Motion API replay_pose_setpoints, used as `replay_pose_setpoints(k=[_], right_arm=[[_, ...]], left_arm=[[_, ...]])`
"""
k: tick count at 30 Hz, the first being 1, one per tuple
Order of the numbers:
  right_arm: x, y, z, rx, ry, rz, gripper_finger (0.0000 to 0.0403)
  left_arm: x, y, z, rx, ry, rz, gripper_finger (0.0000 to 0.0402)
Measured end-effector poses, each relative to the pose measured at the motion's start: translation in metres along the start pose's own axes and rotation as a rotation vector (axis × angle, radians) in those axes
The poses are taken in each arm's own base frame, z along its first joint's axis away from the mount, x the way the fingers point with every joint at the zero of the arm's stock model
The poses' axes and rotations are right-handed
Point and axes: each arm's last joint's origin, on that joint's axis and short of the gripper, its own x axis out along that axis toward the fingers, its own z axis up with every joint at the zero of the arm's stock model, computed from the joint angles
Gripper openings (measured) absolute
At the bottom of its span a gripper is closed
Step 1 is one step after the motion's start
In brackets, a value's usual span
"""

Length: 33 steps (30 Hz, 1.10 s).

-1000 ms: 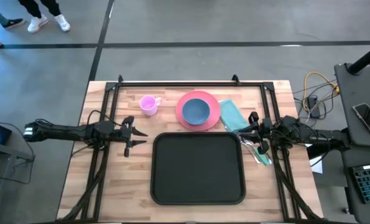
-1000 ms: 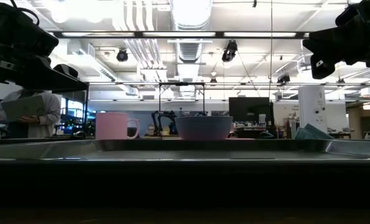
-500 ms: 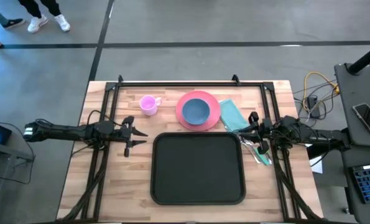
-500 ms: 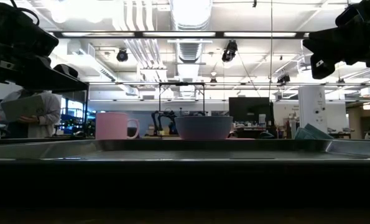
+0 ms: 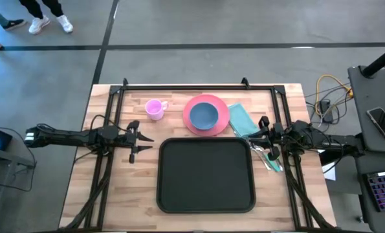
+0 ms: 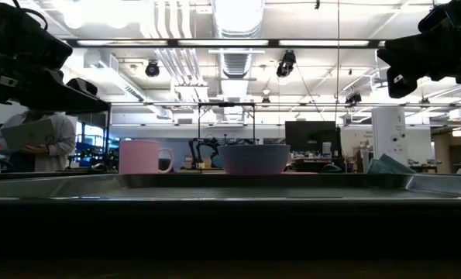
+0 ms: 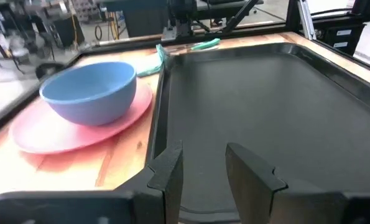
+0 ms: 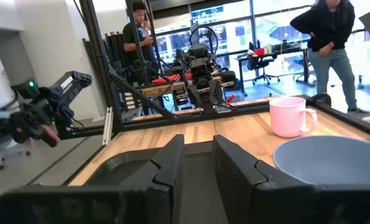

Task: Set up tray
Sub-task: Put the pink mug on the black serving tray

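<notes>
at the table's centre, nearer the front edge, the black tray (image 5: 205, 175) is laid flat, with the pink plate (image 5: 219, 123) carrying a blue bowl (image 5: 204, 114) just behind it, the pink mug (image 5: 154, 109) further left, and the left gripper (image 5: 138, 142) and right gripper (image 5: 262, 138) held narrowly parted beside the tray's two short sides.

Nothing on the table has moved since a second ago. The black tray (image 5: 206, 175), the pink plate (image 5: 207, 116) with the blue bowl (image 5: 204, 114), the pink cup (image 5: 154, 109) and both arms look just the same as before. The person's feet (image 5: 48, 24) at the far left of the floor are in the same spot too. I can see no change at all.
</notes>
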Motion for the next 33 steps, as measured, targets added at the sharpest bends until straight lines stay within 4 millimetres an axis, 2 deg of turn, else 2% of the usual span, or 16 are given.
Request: replay_pose_setpoints(k=[2,10,14,20,23,27,33], right_arm=[[0.000,0.000,0.000,-0.042,0.000,0.000,0.0069],[0.000,0.000,0.001,-0.044,-0.010,-0.011,0.0072],[-0.001,-0.001,0.010,-0.054,-0.115,-0.070,0.0075],[-0.004,0.003,0.027,-0.155,-0.298,-0.058,0.0076],[-0.006,0.005,0.034,-0.214,-0.365,-0.059,0.0072],[-0.007,0.006,0.036,-0.244,-0.389,-0.062,0.0068],[-0.006,0.005,0.034,-0.214,-0.369,-0.060,0.0074]], left_arm=[[0.000,0.000,0.003,-0.069,-0.033,0.001,0.0102],[-0.001,0.003,0.017,-0.776,-0.174,-0.021,0.0102],[-0.003,0.004,0.025,-1.046,-0.264,-0.069,0.0102],[-0.004,0.005,0.028,-1.134,-0.289,-0.091,0.0102],[-0.004,0.006,0.026,-1.142,-0.309,-0.027,0.0102],[-0.004,0.009,0.026,-1.151,-0.346,0.050,0.0102],[-0.004,0.009,0.025,-1.157,-0.346,0.053,0.0102]])
